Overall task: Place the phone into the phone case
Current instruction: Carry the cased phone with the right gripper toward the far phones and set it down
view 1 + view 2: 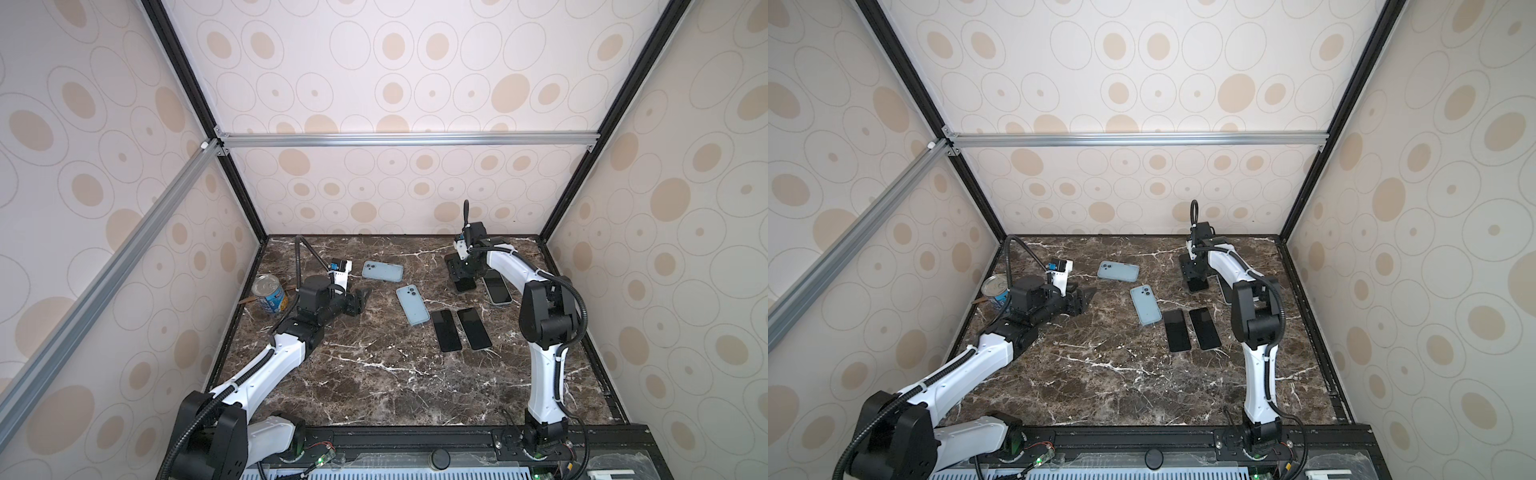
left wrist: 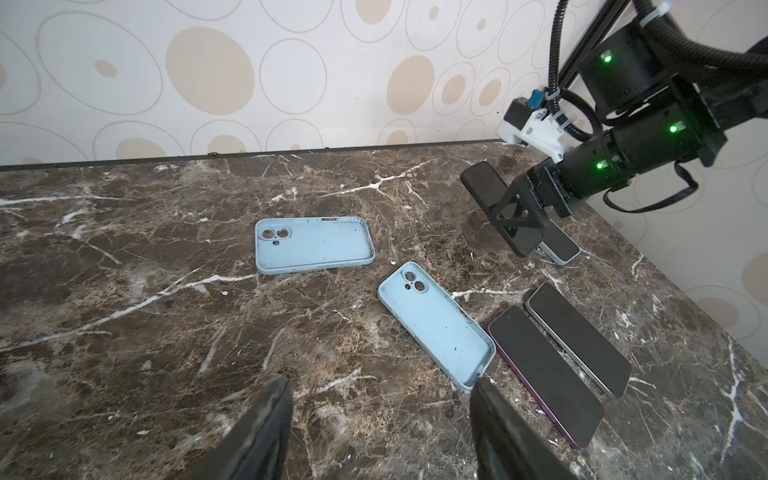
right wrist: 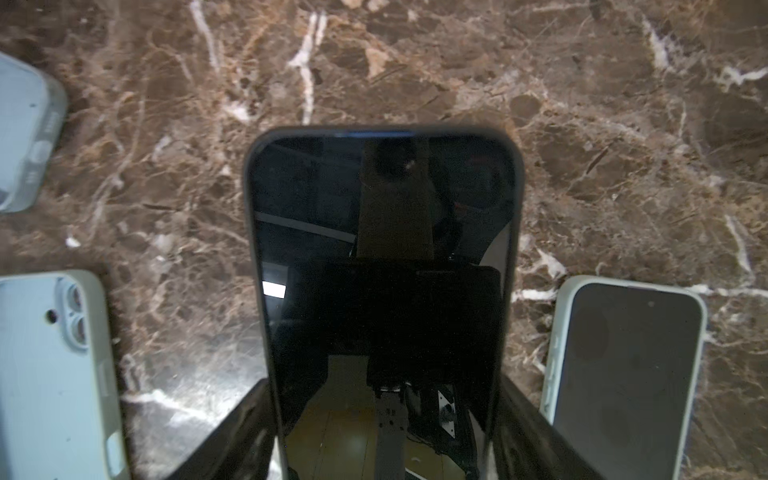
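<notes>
right tool (image 3: 384, 432): grips glossy black rounded-corner phone (image 3: 382, 232) across its long edges, right of angled matte pale-blue case (image 1: 412, 305) | left tool (image 2: 382, 424): hangs with jaws apart, left of that case | second blue case (image 2: 313, 247): lies flat, hollow side up, beyond it on veined brown marble surface (image 2: 145, 311)

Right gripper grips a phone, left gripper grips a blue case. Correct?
No. The left gripper is open and empty; the left wrist view shows the nearest blue case lying loose on the table. Right gripper does grip a phone.
</notes>
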### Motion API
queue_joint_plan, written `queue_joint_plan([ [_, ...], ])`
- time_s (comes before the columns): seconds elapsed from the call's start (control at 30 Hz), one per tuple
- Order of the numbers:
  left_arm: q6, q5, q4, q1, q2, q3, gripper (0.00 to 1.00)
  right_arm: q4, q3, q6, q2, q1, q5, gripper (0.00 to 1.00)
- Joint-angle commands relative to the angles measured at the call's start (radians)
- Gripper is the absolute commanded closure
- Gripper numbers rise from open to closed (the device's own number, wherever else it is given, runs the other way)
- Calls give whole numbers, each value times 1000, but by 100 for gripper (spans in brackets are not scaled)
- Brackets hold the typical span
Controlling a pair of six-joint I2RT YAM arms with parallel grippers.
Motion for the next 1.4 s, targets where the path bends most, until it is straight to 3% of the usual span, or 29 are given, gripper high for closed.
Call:
queue_joint_plan([
  [0.0,34,7,67,-5,29,12,32,-24,63,18,27,-9,-14,45],
  [0.43,37,12,64,-6,88,22,32,-96,194,47,167,-51,-25,41],
  [0.53,36,12,58,-6,93,26,32,-130,226,48,195,-53,-21,38],
  [0.6,41,8,53,-5,94,28,32,-140,235,49,204,-53,-18,30],
  [1.1,50,-7,40,-3,89,38,31,-154,252,29,143,-51,-19,9],
  [1.17,53,-12,36,-2,82,39,31,-164,264,26,121,-51,-22,0],
  [1.37,47,-15,36,0,58,39,31,-194,293,28,48,-32,-22,0],
])
